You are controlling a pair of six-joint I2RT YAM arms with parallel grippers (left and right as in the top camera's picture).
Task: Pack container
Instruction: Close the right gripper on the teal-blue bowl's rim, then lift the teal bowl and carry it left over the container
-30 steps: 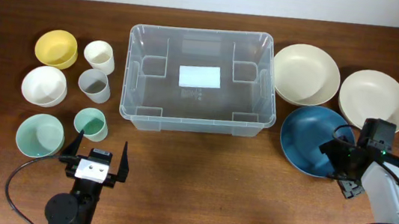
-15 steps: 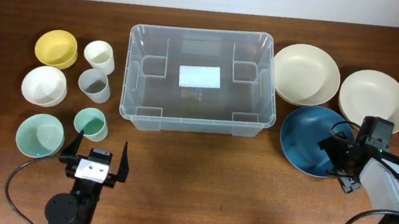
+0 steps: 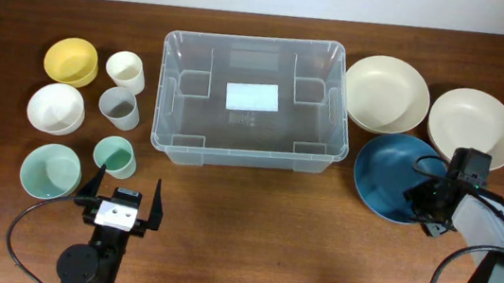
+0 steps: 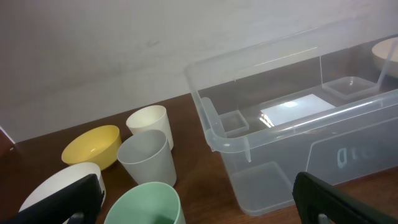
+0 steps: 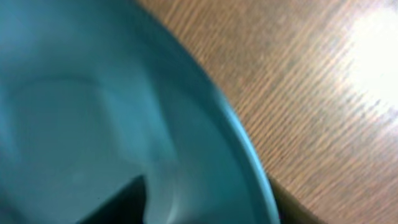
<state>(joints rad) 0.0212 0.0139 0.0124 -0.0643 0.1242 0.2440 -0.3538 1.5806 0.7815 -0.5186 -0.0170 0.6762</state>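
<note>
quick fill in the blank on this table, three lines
1. Left of the large clear plastic bin stand ___ small cups.
2. The right hand is at the rim of the round dark blue bowl, on the bin's ___ side.
3. The left hand is ___ and holds nothing.
Missing words: three; right; open.

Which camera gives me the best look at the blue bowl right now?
Overhead. It shows the whole blue bowl, with the right gripper at its right rim. The right wrist view gives only a blurred close-up of part of the rim, and the left wrist view misses the bowl entirely.
</note>
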